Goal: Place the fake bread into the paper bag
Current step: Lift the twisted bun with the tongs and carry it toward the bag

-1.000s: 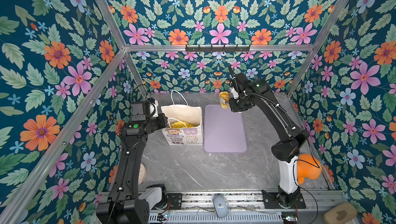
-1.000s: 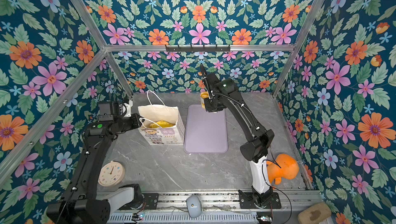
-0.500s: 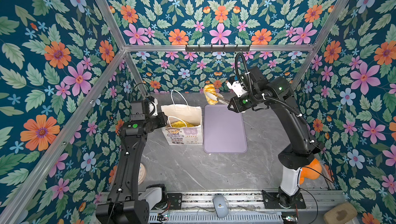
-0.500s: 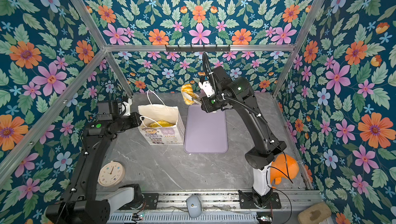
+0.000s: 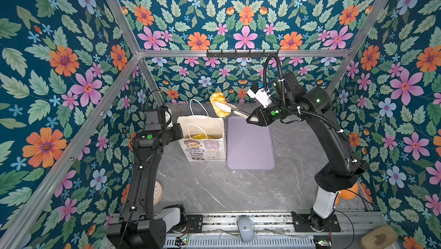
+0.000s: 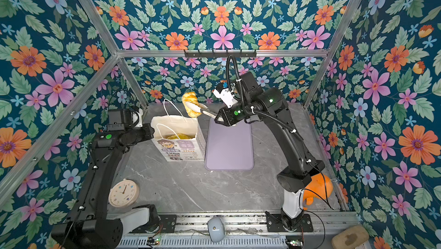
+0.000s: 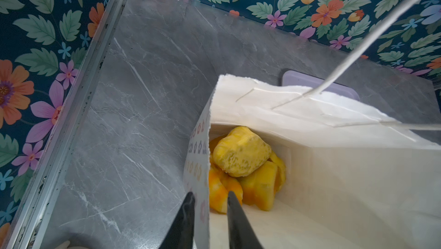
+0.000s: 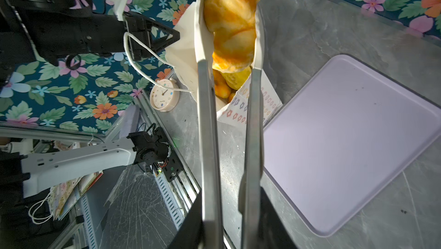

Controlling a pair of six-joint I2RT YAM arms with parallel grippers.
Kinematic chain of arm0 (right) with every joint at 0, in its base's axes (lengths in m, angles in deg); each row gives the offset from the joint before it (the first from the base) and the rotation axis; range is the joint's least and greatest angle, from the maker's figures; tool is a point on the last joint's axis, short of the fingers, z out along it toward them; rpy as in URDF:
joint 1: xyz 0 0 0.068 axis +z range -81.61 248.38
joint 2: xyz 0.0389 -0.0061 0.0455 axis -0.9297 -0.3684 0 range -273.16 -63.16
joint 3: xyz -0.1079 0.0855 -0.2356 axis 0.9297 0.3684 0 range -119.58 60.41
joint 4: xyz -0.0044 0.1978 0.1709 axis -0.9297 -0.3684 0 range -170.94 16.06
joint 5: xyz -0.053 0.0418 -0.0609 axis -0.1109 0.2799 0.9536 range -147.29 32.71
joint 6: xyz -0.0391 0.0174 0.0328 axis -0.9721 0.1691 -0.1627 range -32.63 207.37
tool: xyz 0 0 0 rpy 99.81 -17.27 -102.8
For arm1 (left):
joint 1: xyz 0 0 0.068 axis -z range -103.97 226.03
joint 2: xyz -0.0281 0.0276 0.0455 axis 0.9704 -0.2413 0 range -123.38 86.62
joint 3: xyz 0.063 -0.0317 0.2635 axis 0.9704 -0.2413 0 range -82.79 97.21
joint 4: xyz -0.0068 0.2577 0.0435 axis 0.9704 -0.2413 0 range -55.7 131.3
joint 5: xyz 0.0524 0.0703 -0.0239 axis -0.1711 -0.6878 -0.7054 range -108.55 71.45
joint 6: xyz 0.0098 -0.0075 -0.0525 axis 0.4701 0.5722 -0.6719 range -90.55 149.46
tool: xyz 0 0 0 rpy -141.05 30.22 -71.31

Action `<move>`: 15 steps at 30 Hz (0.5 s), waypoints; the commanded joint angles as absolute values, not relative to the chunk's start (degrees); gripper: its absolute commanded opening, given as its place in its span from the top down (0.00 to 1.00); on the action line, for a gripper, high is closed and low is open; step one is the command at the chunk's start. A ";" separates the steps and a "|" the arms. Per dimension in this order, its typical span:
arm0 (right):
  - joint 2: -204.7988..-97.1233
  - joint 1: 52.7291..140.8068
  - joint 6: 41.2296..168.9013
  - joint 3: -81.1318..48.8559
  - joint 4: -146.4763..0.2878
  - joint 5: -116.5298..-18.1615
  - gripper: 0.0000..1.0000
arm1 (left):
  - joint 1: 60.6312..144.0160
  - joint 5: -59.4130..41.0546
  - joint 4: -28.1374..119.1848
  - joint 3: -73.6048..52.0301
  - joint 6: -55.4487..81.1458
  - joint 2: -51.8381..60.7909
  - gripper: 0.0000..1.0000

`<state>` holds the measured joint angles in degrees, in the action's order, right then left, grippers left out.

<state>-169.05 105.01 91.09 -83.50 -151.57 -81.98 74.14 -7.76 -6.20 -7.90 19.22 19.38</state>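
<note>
**Braided pastry held in tongs at the mouth of the paper bag**

Around everything we see the floral walls [image 5: 71, 73], a flat print of leaves and flowers on dark teal, framed by aluminium bars. The table [image 5: 214, 193] is smooth and grey with white marble veins. On it lies the tray [image 5: 250, 145], a flat matt lilac rectangle with rounded corners and a low rim. Just beside it, to the left in both top views, stands the paper bag [image 5: 202, 151]. It is upright, white, thin and a little creased, with its mouth open and a cartoon girl printed on the near face.

The right gripper [image 8: 230, 212] is closed on the tongs [image 8: 207, 140], which have two long brushed-metal arms with white ends. These ends clamp the braided pastry [image 8: 232, 21], which is glossy, golden-orange and knotted in round bulges. In both top views the pastry hangs in the air [image 5: 218, 104] by the far corner of the bag's mouth, on the tray's side, clear of the paper. Whether it is fully over the opening we cannot tell. Of the white cord handles [image 7: 340, 67], one stands up just beside the pastry.

The left gripper [image 7: 210, 194] has thin black jaws astride the bag's side wall, one outside and one inside. A gap shows by the inner one, so we cannot tell if the paper is pinched. At the bottom of the bag lie other breads [image 7: 260, 188], smooth and orange, and on top of them a crumbed roll [image 7: 241, 154], paler and rough.

Further off, an orange plush lump [image 6: 319, 185] sits at the table's right edge, partly hidden by the right arm. A round cream clock [image 6: 123, 193] lies flat near the left arm's base
</note>
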 commanded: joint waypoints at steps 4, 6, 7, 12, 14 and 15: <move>-168.65 105.21 90.67 -82.67 -146.38 -86.65 0.83 | 74.01 -9.32 -6.85 -7.42 20.65 18.77 0.74; -168.82 105.28 90.60 -82.68 -146.03 -87.14 0.83 | 74.01 -9.49 -6.84 -7.22 20.67 18.68 0.74; -168.95 105.27 90.58 -82.70 -145.81 -87.41 0.83 | 74.01 -9.50 -6.86 -7.20 20.67 18.76 0.74; -169.77 105.59 89.75 -82.67 -145.05 -89.10 0.84 | 74.01 -9.54 -6.86 -6.63 20.75 18.66 0.74; -170.21 105.82 88.85 -82.67 -144.89 -90.07 0.84 | 74.01 -9.28 -6.85 -6.67 20.75 18.81 0.74; -170.41 105.91 88.44 -82.69 -144.72 -90.73 0.84 | 74.06 -9.05 -6.86 -6.73 20.75 18.90 0.74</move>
